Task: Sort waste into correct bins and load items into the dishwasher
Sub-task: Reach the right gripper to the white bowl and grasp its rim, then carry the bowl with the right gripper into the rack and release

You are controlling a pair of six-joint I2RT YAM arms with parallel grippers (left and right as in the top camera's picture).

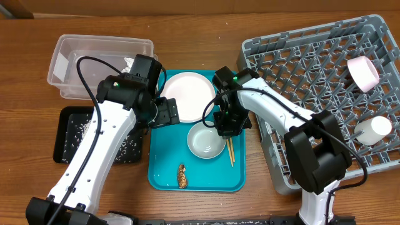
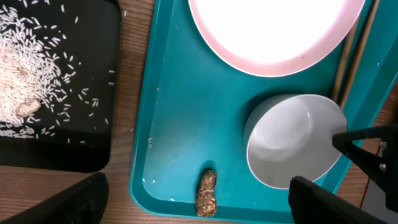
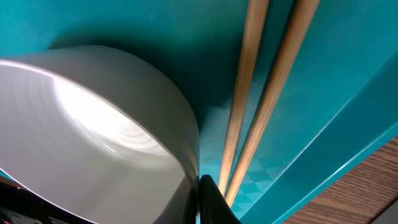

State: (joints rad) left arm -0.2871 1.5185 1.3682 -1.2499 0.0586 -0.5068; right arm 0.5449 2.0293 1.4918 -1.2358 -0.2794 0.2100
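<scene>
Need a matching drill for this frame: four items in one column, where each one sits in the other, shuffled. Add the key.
Items
1. rice grains
2. brown food scrap
3. white cup
4. chopsticks

Places
A. in the grey dish rack
B. on the teal tray, between the bowl and the tray's right wall
C. on the black tray
D. on the teal tray, by its near edge, apart from the bowl

Pairs: 1-C, 2-D, 3-A, 4-B
</scene>
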